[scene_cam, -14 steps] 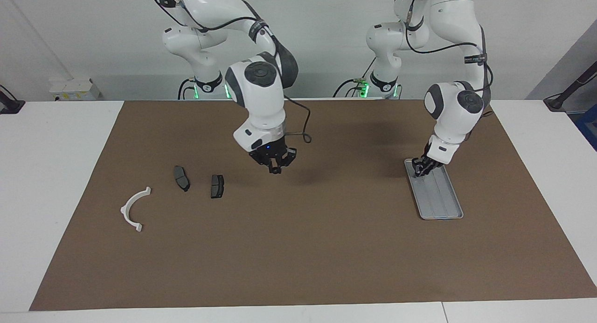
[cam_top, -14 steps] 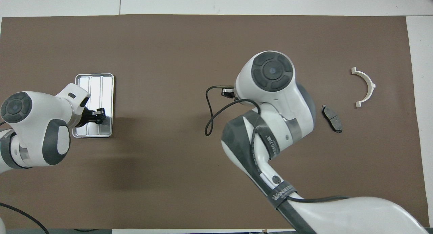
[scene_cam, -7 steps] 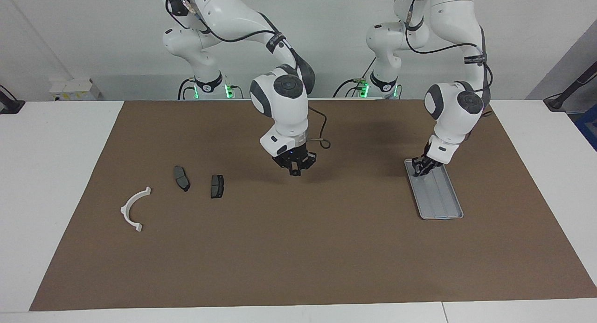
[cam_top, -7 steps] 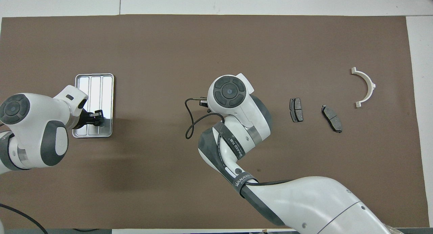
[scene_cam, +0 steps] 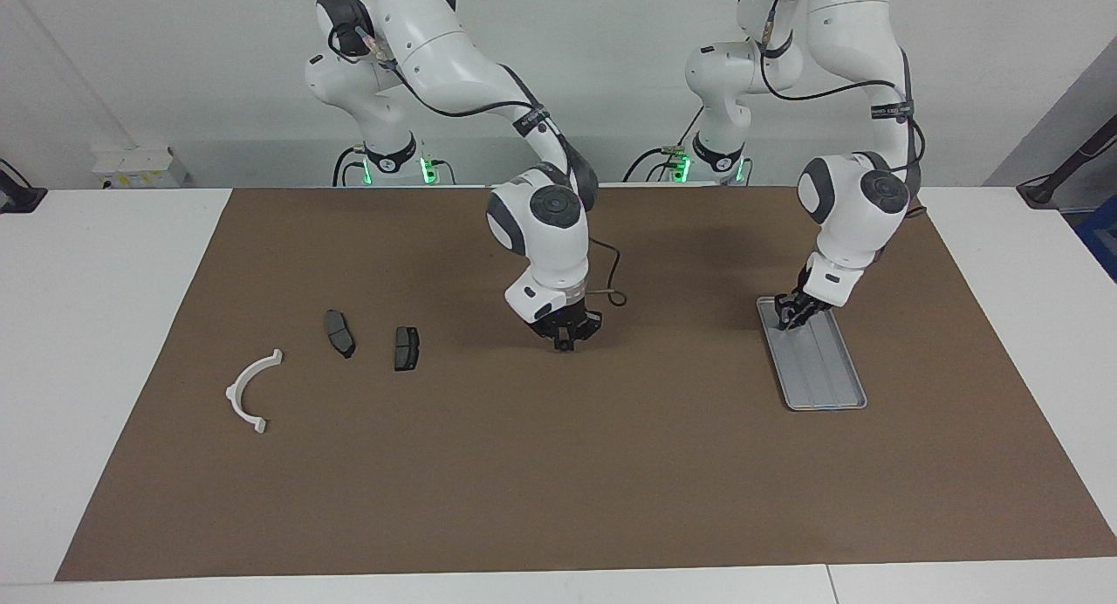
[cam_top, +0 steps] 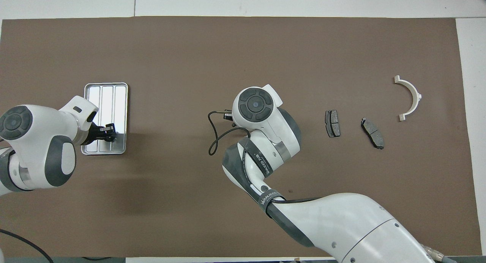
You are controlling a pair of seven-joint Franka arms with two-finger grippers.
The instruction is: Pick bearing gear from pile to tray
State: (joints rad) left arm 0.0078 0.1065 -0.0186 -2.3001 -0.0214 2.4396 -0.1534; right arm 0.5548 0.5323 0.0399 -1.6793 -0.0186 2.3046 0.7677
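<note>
The tray [scene_cam: 825, 368] [cam_top: 108, 99] lies on the brown mat toward the left arm's end. My left gripper [scene_cam: 790, 316] [cam_top: 110, 129] hangs low over the tray's end nearest the robots. What is left of the pile sits toward the right arm's end: a white half-ring bracket [scene_cam: 251, 393] [cam_top: 410, 97] and two dark brake pads [scene_cam: 339, 332] [scene_cam: 406, 347]. My right gripper [scene_cam: 565, 344] is shut, low over bare mat mid-table; its own wrist hides it from overhead. I cannot make out a bearing gear in either gripper or in the tray.
The brown mat [scene_cam: 558, 464] covers most of the white table. A black cable [cam_top: 214, 135] loops off the right wrist. A tiny dark speck [cam_top: 291, 190] sits on the mat beside the right forearm.
The right arm has swung from beside the brake pads toward mid-table and come down, uncovering the second pad from overhead. The left gripper has stayed over the tray.
</note>
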